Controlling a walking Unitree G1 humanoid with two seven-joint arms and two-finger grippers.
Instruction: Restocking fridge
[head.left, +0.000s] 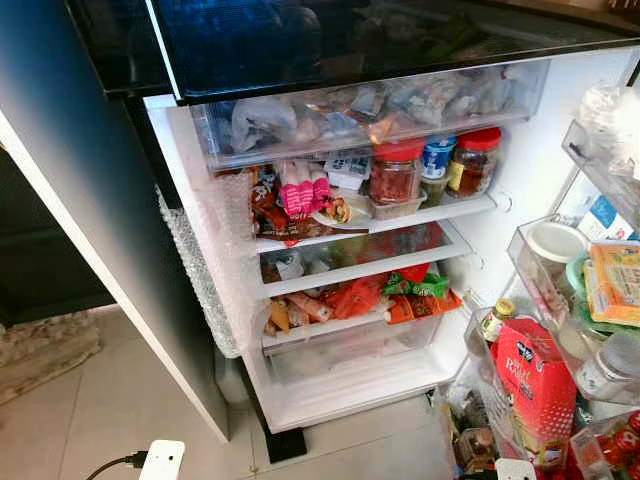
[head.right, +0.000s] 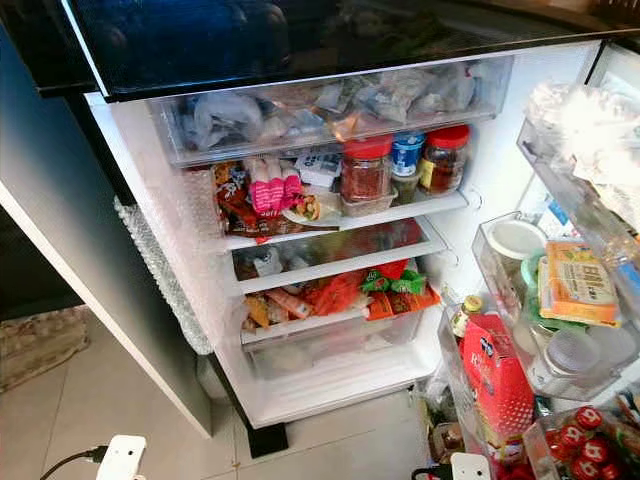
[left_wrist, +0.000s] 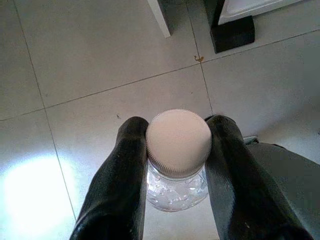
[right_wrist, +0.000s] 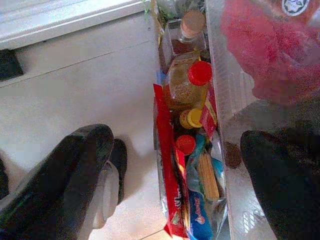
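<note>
Nearest the robot, a small clear jar (left_wrist: 177, 165) with a white ribbed lid is held in the left gripper (left_wrist: 175, 150), the two black fingers (left_wrist: 117, 180) being pressed against either side just under the lid. The jar is carried upright over the tiled floor (left_wrist: 90, 65), low and in front of the fridge base; the grip below the lid's edge is judged to be chosen so that the jar cannot slip downward. The jar is taken to be the item to be stocked.

The right gripper (right_wrist: 175, 165) is seen with its fingers spread wide and nothing between them. It hangs over the lowest door bin (right_wrist: 220, 140), where bottles and packets are already packed tightly (little free room is judged to remain there).

Farther off, the fridge (head.left: 520, 190) stands open. The door shelves at the right are loaded, a red bag (head.left: 535, 385) and a white-lidded tub (head.left: 555, 242) among them. Inside, red-lidded jars (head.left: 397, 172) are set on the upper shelf (head.left: 430, 214) beside packets, and a clear drawer (head.left: 345, 350) lies at the bottom. A place for the held jar is not yet chosen, as far as can be judged.
</note>
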